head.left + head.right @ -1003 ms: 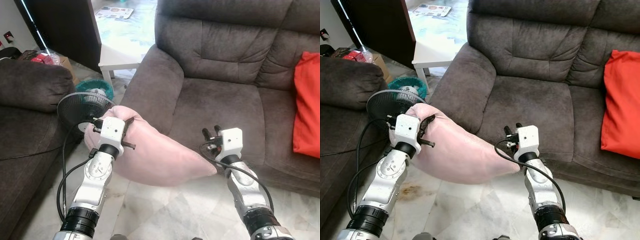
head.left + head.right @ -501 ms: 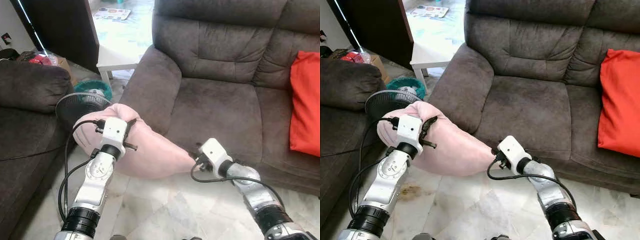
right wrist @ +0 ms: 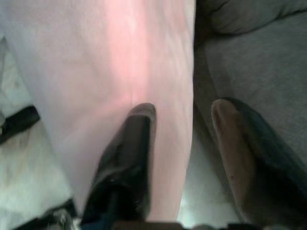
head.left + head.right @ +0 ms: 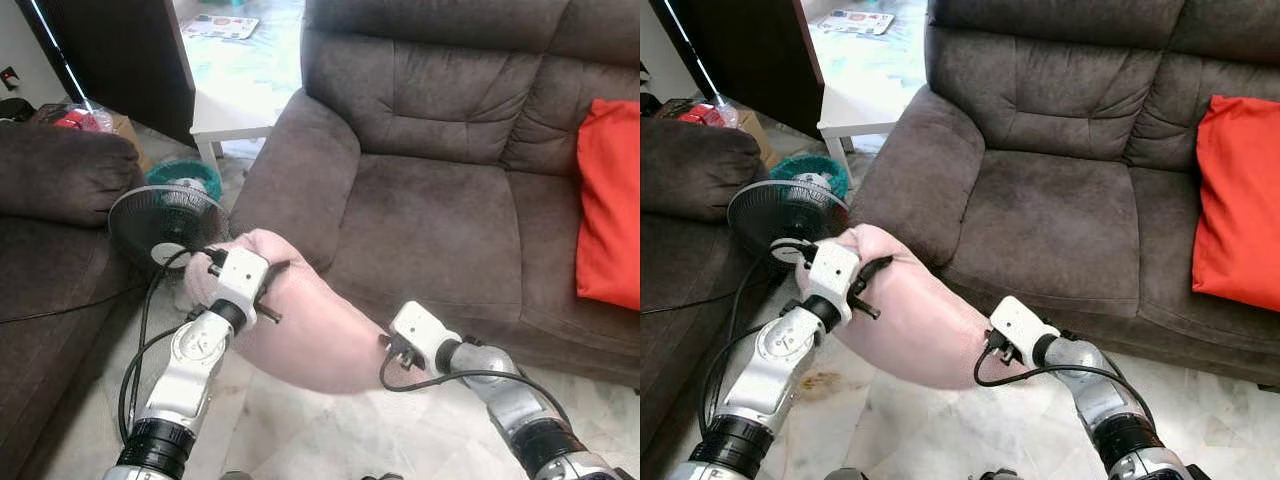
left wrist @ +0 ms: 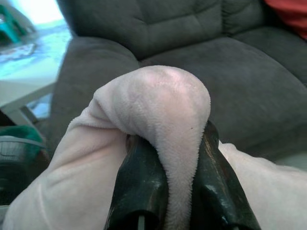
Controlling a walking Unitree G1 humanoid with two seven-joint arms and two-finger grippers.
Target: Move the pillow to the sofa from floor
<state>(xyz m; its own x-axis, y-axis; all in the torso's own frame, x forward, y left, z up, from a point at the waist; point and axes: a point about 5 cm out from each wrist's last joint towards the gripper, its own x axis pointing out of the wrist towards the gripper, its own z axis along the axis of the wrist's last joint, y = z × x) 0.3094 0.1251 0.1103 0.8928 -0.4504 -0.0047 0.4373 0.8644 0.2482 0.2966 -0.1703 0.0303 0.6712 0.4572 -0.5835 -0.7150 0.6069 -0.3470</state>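
Hanging between two silver arms at lower centre of the frame, the pink pillow [image 4: 300, 325] is off the floor, just in front of the grey sofa [image 4: 440, 210]. The right gripper [image 3: 184, 132] has swung in against its lower corner since a second ago, but only the left arm holds it yet. Its wrist view shows fingers spread, one pressing the fabric. The left gripper [image 5: 168, 184] pinches a fold tight.
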